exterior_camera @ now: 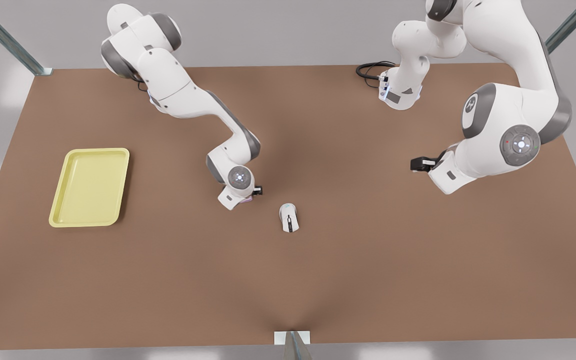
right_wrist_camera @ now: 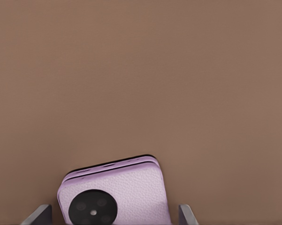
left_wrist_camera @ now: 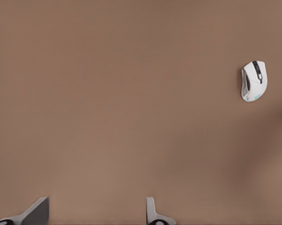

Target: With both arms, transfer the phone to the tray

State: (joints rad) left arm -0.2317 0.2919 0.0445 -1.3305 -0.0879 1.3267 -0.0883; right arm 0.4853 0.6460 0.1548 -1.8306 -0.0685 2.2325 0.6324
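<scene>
The right gripper (exterior_camera: 250, 196), near the middle of the front view, sits low over the table (exterior_camera: 368, 280) with a sliver of the phone (exterior_camera: 248, 200) under it; the mouse (exterior_camera: 289, 217) lies just beside it, toward the front view's right. The tray (exterior_camera: 90, 186) rests well apart at mid-left. The left gripper (exterior_camera: 418, 164) waits at mid-right.

In the left wrist view, the left gripper's fingertips (left_wrist_camera: 152, 213) stand spread with nothing between them, the mouse at upper right.

In the right wrist view, the phone (right_wrist_camera: 126, 192) lies between parted fingers (right_wrist_camera: 185, 214) that flank it without visibly touching. Closing off-centre could skew or slip the flat phone.
</scene>
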